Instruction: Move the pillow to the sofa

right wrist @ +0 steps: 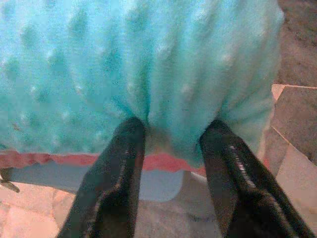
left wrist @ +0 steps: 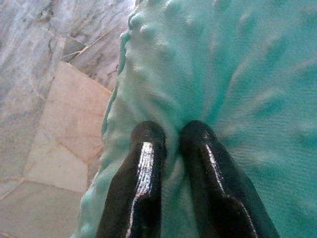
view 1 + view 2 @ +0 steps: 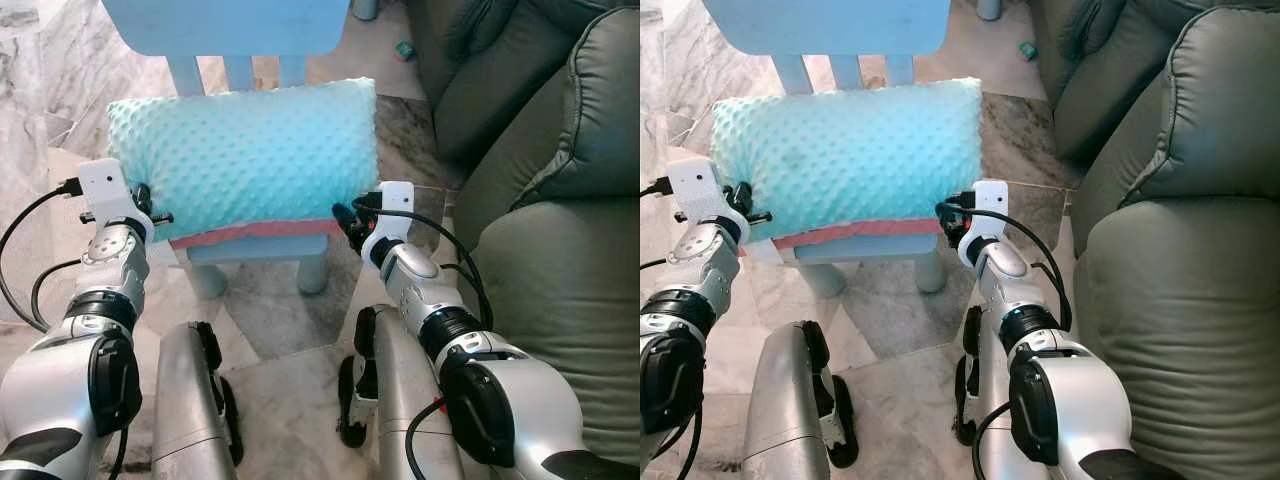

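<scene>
The pillow, turquoise with a raised dotted texture and a pink edge along its near side, lay flat on the seat of a small light-blue chair, covering the seat and overhanging its sides. The left end effector was at the pillow's left end, its two black fingers drawn almost together with a thin fold of the turquoise fabric pinched between them. The right end effector was at the pillow's right front corner, its fingers set further apart and pressed into the plush, with a bulge of the pillow gripped between them just above the pink edge. The dark green sofa stood to the right of the chair, close beside it but apart from the pillow. Pale marble floor lay under and to the left of the chair.
</scene>
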Controlling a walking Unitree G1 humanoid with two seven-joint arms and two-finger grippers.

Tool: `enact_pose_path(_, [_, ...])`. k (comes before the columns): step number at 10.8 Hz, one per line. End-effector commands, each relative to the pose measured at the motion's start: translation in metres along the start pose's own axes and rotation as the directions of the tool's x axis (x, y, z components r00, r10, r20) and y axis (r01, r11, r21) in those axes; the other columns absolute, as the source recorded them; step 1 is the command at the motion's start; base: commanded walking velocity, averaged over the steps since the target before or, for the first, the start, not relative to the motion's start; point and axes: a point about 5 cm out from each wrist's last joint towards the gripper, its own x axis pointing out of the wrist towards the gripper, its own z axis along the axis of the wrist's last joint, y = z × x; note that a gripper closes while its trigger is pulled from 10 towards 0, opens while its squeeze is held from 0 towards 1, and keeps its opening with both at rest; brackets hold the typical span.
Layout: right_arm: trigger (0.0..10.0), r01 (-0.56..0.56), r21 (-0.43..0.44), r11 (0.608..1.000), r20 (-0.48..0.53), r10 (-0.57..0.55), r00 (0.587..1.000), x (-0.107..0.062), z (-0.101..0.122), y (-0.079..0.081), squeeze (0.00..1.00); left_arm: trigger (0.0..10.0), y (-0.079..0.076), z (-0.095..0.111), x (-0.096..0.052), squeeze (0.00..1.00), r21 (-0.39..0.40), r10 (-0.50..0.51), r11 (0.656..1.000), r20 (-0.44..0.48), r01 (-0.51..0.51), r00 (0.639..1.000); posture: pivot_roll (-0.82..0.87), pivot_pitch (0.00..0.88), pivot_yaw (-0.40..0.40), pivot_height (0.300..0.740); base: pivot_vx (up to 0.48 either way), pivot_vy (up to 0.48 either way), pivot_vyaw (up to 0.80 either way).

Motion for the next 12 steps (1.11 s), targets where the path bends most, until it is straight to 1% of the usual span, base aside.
enact_pose_path(1, [0.0,0.0,0.019,1.0,-0.035,0.001,0.999,-0.003,-0.013,0.0,0.0,0.0,0.008,-0.016,-0.004,0.0,0.017,0.023,1.0,-0.047,-0.022,0.999,-0.06,0.433,-0.057,0.534,0.0,0.0,0.0])
enact_pose_path(5, [0.0,-0.008,0.025,1.0,-0.017,0.009,1.0,-0.003,-0.01,0.0,0.0,0.0,0.007,-0.012,-0.004,0.0,0.008,0.031,0.999,-0.023,-0.031,0.999,-0.06,0.431,-0.06,0.534,0.0,0.0,0.0])
enact_pose_path(7, [0.0,-0.01,0.023,1.0,-0.013,0.01,1.0,-0.004,-0.011,-0.002,0.0,0.0,0.009,-0.011,-0.004,0.0,0.016,0.049,0.999,-0.007,-0.049,0.999,-0.07,0.429,-0.061,0.534,0.0,0.0,0.0])
enact_pose_path(8, [0.0,-0.006,0.023,1.0,-0.006,0.006,1.0,-0.005,-0.01,-0.004,0.0,0.0,0.011,-0.007,-0.003,0.0,0.024,0.064,0.998,0.019,-0.065,0.998,-0.07,0.429,-0.061,0.534,0.0,0.0,0.0])
enact_pose_path(9, [0.0,-0.001,0.025,1.0,0.021,0.0,1.0,-0.004,-0.005,-0.006,0.0,0.0,0.012,0.004,-0.002,0.0,0.025,0.072,0.997,0.065,-0.074,0.995,-0.07,0.427,-0.06,0.534,0.0,0.0,0.0])
enact_pose_path(10, [0.0,-0.006,0.024,1.0,0.061,0.004,0.998,-0.004,0.003,-0.008,0.0,0.0,0.009,0.018,0.0,0.0,0.038,0.063,0.997,0.125,-0.068,0.99,-0.07,0.427,-0.06,0.534,0.0,0.0,0.0])
enact_pose_path(12, [0.0,-0.024,0.013,1.0,0.137,0.022,0.99,-0.005,0.016,-0.011,0.0,0.0,0.007,0.033,0.001,0.0,0.056,0.038,0.997,0.208,-0.05,0.977,-0.06,0.419,-0.056,0.534,0.0,0.0,0.0])
